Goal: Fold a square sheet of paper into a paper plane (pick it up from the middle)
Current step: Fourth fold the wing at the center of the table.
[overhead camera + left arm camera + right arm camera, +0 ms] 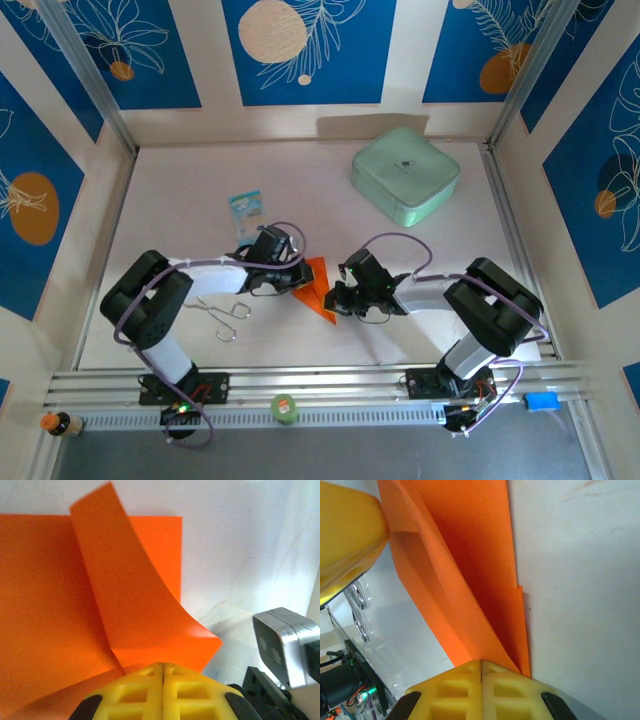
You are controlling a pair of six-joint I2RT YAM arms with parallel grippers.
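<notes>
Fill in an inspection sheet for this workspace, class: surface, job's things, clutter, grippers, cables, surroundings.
Surface: white table, a few faint marks.
Job's things: orange paper, partly folded, one flap curling up; not yet a plane.
Clutter: mint box at the far right; packet left of centre; wire tool by the left arm.
Grippers: left gripper and right gripper both shut on the paper, from opposite sides.
Cables: purple cables loop along each arm, clear of the paper.
Surroundings: blue leaf-print panels; bottle at the near left corner, off the table.
</notes>
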